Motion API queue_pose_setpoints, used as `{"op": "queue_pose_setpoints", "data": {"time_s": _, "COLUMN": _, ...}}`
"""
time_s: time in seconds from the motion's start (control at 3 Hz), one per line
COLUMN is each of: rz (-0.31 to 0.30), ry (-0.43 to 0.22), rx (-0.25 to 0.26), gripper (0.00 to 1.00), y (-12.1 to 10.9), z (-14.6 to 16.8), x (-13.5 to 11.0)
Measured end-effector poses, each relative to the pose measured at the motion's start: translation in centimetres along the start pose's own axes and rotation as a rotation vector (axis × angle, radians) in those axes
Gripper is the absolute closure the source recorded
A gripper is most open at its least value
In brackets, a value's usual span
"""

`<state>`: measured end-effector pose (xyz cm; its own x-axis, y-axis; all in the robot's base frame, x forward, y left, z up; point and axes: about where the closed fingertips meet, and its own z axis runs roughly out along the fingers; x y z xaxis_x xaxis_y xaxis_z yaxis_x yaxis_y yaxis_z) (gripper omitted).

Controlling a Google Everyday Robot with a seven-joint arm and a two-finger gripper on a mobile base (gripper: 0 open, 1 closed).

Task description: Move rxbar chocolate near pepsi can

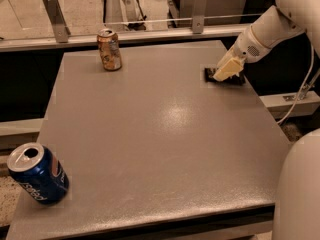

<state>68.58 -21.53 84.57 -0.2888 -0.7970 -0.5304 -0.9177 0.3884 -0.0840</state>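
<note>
The rxbar chocolate, a flat black bar, lies at the right edge of the grey table, toward the back, and is mostly covered by my gripper. My gripper, with cream fingers, hangs from the white arm at the upper right and sits directly over the bar, low on it. The pepsi can, dark blue with a silver top, stands tilted at the table's front left corner, far from the bar.
A brown-gold can stands upright at the back left of the table. A rail with metal posts runs behind the table. A white robot body part fills the lower right.
</note>
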Motion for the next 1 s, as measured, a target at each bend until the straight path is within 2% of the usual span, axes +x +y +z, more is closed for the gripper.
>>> {"op": "queue_pose_setpoints", "data": {"time_s": 0.33, "rz": -0.036, "ry": -0.042, "rx": -0.014, "gripper": 0.87, "y": 0.9, "z": -1.3, "x": -2.1}}
{"op": "queue_pose_setpoints", "data": {"time_s": 0.67, "rz": -0.094, "ry": -0.099, "rx": -0.088, "gripper": 1.00, "y": 4.0, "z": -1.8, "x": -5.1}}
{"op": "queue_pose_setpoints", "data": {"time_s": 1.0, "rz": -0.155, "ry": -0.133, "rx": -0.163, "gripper": 1.00, "y": 7.4, "z": -1.6, "x": -7.4}}
